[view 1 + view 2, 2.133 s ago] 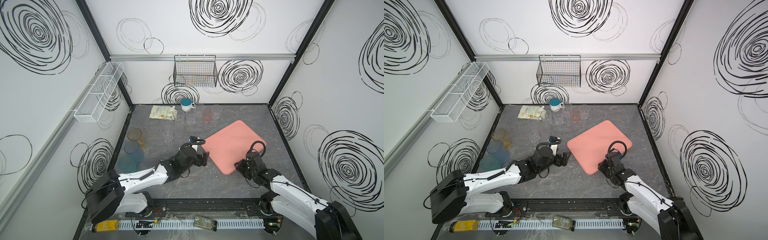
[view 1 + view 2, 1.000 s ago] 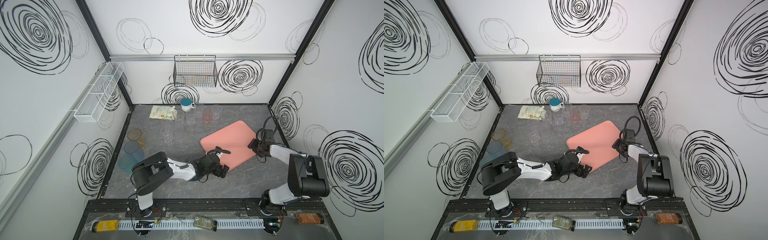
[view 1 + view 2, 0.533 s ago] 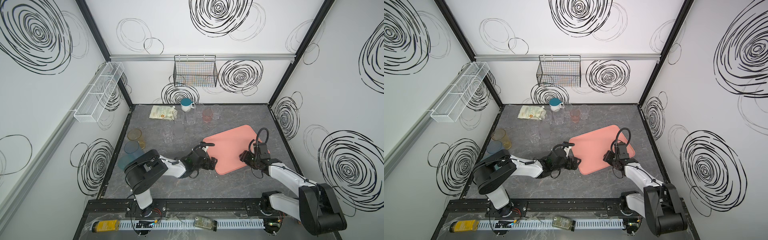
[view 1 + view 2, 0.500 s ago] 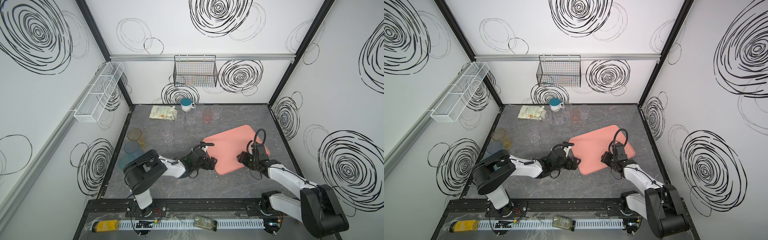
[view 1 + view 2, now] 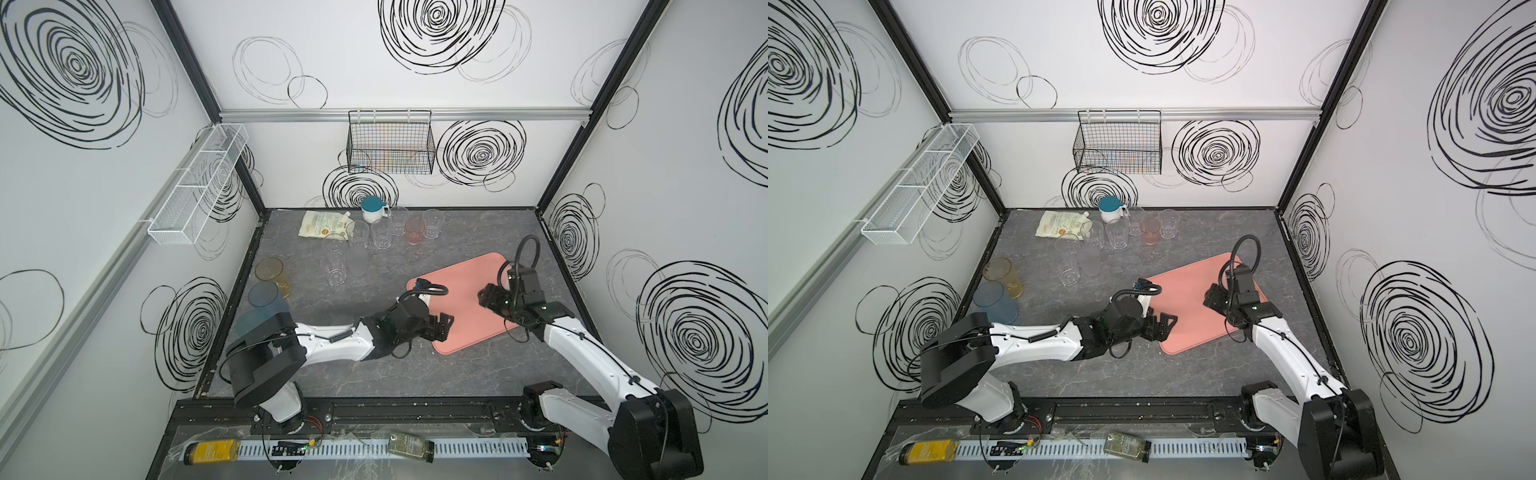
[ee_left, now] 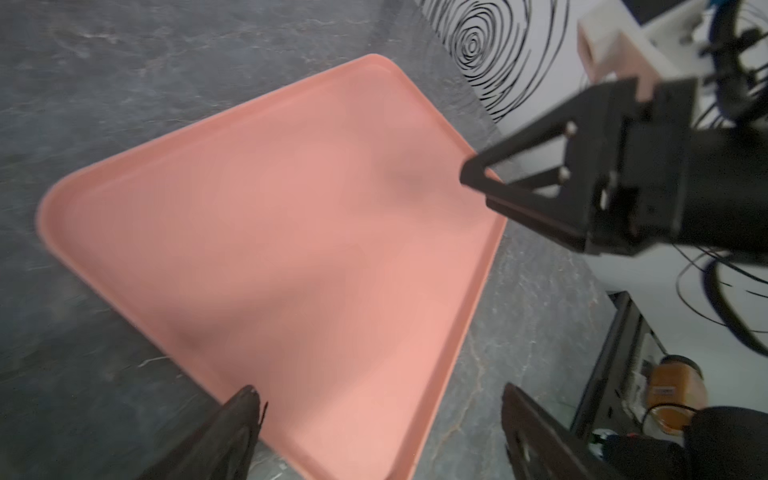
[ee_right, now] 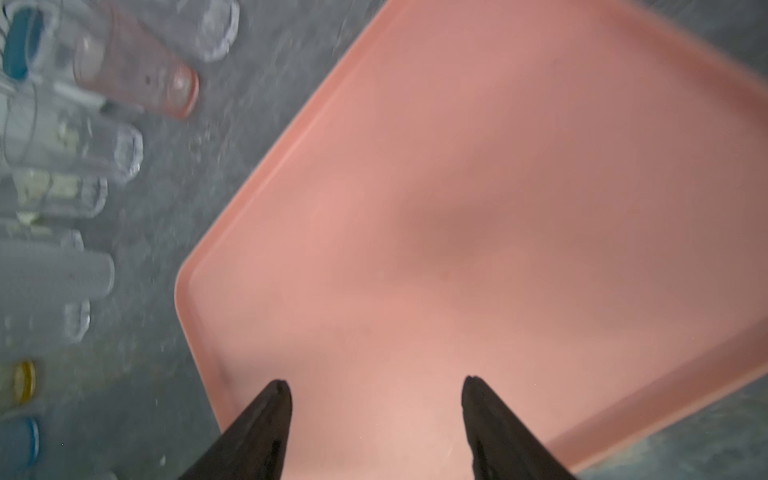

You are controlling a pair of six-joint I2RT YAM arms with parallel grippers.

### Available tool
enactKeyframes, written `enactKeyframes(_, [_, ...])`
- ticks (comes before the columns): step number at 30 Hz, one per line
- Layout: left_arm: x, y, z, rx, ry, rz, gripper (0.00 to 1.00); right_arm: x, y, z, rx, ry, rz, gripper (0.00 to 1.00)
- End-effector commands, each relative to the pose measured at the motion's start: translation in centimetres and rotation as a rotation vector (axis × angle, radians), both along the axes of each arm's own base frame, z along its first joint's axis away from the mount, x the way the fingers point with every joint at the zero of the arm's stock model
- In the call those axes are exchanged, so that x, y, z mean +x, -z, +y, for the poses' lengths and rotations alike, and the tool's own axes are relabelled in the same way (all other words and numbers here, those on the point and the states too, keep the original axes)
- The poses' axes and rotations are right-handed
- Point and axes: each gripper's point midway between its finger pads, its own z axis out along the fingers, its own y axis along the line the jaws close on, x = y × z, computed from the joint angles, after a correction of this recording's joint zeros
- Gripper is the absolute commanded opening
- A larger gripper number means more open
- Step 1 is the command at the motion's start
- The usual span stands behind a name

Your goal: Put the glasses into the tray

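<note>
The flat salmon-pink tray (image 5: 465,291) lies bare on the grey tabletop (image 5: 374,374), the left end effector (image 5: 444,328) at its near corner and the right end effector (image 5: 486,298) over it, both spread apart and empty. The clear and tinted tumbler glasses (image 5: 381,235) stand upright, back-left of both, nearer the left arm.

Bright, even light fills the scene; both wrist views are motion-blurred, with soft shadows on the tray (image 7: 540,124).
</note>
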Motion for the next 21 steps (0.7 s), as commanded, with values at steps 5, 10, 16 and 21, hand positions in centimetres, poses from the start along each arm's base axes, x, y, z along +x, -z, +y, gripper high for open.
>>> enactKeyframes(5, [-1.7,1.9,-4.5,0.031,0.093,0.05,0.94,4.8,-0.3,-9.7,-0.009,0.253,-0.049,0.77])
enactKeyframes(10, [-1.7,3.7,-3.9,0.001,0.059,0.121,0.94,6.7,2.3,-13.1,0.024,0.315,0.036,0.82])
enactKeyframes(16, [-1.8,4.5,-3.8,-0.007,0.053,0.159,0.95,8.4,5.9,-13.9,0.05,0.332,0.112,0.85])
enactKeyframes(21, [-0.8,4.6,-2.0,-0.005,0.014,0.159,0.95,8.5,9.0,-13.3,0.092,0.31,0.19,0.84])
